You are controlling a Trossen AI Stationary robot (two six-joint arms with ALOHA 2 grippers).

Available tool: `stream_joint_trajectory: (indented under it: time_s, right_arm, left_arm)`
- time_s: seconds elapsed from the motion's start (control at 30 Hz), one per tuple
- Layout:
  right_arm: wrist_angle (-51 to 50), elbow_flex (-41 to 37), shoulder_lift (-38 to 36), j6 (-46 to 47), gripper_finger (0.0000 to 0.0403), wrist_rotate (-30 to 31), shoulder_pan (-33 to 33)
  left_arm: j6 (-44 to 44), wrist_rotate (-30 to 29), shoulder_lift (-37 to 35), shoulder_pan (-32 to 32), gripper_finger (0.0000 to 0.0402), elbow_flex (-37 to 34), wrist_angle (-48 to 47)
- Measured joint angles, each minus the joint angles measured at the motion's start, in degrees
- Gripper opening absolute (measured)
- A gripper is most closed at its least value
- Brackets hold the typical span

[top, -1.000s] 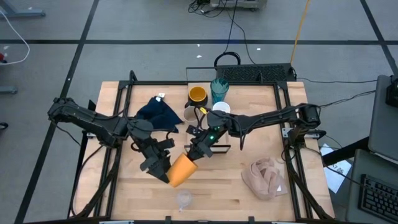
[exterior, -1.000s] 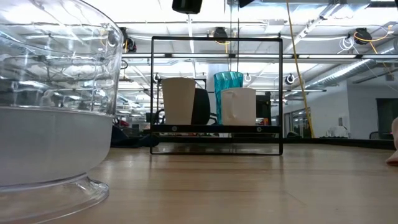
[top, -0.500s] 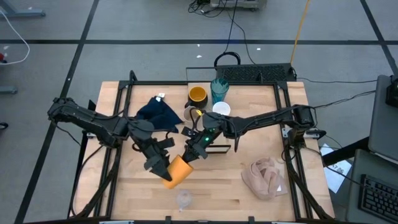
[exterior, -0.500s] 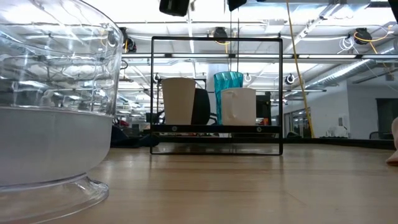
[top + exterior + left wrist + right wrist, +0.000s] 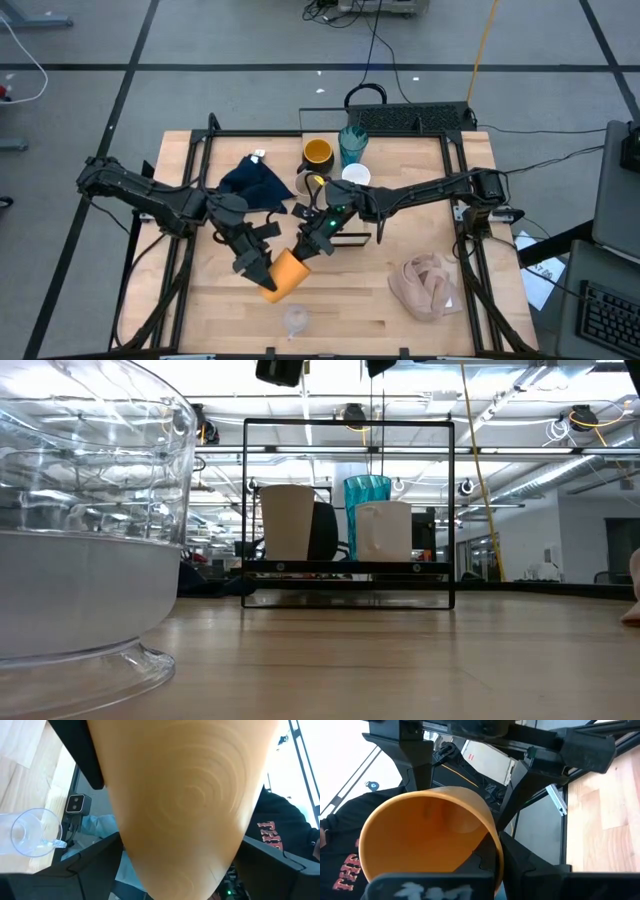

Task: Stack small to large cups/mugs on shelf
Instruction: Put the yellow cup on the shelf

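My left gripper (image 5: 257, 273) is shut on the small orange cup (image 5: 285, 275) and holds it above the middle of the table. My right gripper (image 5: 310, 246) is at the cup's open mouth (image 5: 427, 835). The small clear glass (image 5: 295, 320) stands near the front edge. The black mug with the yellow inside (image 5: 318, 152), the teal tumbler (image 5: 352, 143), the white mug (image 5: 356, 175) and the grey-beige cup (image 5: 306, 184) stand at the far middle. In the low view they show above the shelf's dark edge (image 5: 350, 568). My left gripper pinches the orange cup's side wall (image 5: 185, 805) between its two fingers (image 5: 82, 755), toward the base. The fingers come slanting down from the table's left. The cup is lifted clear and lies tilted, its mouth toward my right gripper.
A dark navy cloth (image 5: 255, 180) lies at the far left and a pink-beige cloth (image 5: 430, 285) at the near right. A black wire frame (image 5: 350, 510) stands over the shelf. A person in a dark shirt (image 5: 340, 855) shows beyond the table.
My right gripper and the orange cup have shifted a little toward the table's left edge, the right gripper staying at the cup's mouth. They have kept still over the last half second.
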Motion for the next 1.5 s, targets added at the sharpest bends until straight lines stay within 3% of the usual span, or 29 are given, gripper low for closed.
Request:
stream_joint_trajectory:
  time_s: [0.17,0.47,0.7,0.8,1.03,1.23,1.37,1.5]
  right_arm:
    - [0.05,0.02,0.0,-0.2,0.0,0.51,-0.04]
    - [0.0,0.02,-0.02,-0.2,0.0,0.07,-0.64]
    - [1.36,0.02,-0.02,-0.34,0.0003,-0.07,-0.79]
    - [2.28,0.07,-0.11,-0.18,0.0021,0.64,-1.22]
    - [2.65,0.11,-0.17,1.04,0.0096,-0.89,-2.03]
    - [2.34,0.11,-0.17,1.31,0.0154,-3.08,-2.29]
    - [2.32,0.11,-0.17,1.53,0.0173,-4.36,-3.63]
    - [2.06,0.09,-0.55,2.13,0.0177,-8.54,-5.47]
  left_arm:
    - [-0.29,0.01,0.0,0.0,0.0349,-0.01,0.05]
    - [0.01,-0.01,0.0,0.02,0.0292,-0.01,0.05]
    - [-0.08,0.08,0.0,0.13,0.0333,-0.01,0.31]
    - [-0.05,-0.04,0.05,0.07,0.0333,-0.01,0.19]
    - [-0.18,-0.01,0.11,-0.11,0.0293,-0.05,0.05]
    - [-0.59,-0.03,0.11,-0.31,0.0323,-0.05,0.09]
    - [-0.6,0.01,0.11,-0.39,0.0329,-0.05,0.1]
    - [-0.33,-0.01,0.11,-0.37,0.0306,-0.05,0.12]
